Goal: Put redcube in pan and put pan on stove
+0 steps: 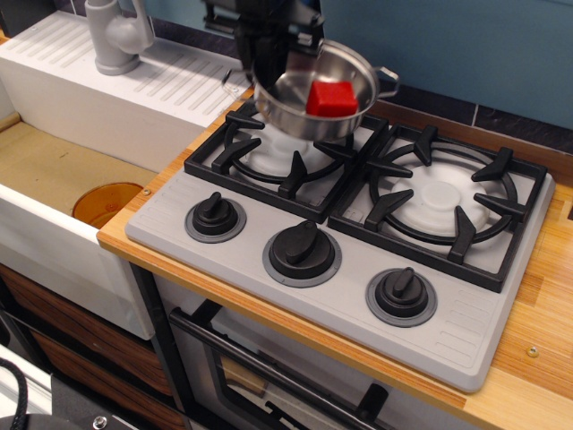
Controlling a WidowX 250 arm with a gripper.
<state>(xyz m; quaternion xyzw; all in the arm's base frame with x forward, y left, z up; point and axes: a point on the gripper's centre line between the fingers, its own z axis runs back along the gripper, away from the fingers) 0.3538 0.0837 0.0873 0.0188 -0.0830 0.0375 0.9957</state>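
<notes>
Holding the pan [309, 94] by its nine-o'clock rim, the pincer [261, 55] is clamped; redcube [331, 98] lies inside. Only lowering onto the stove [358, 305], left burner, remains.
</notes>
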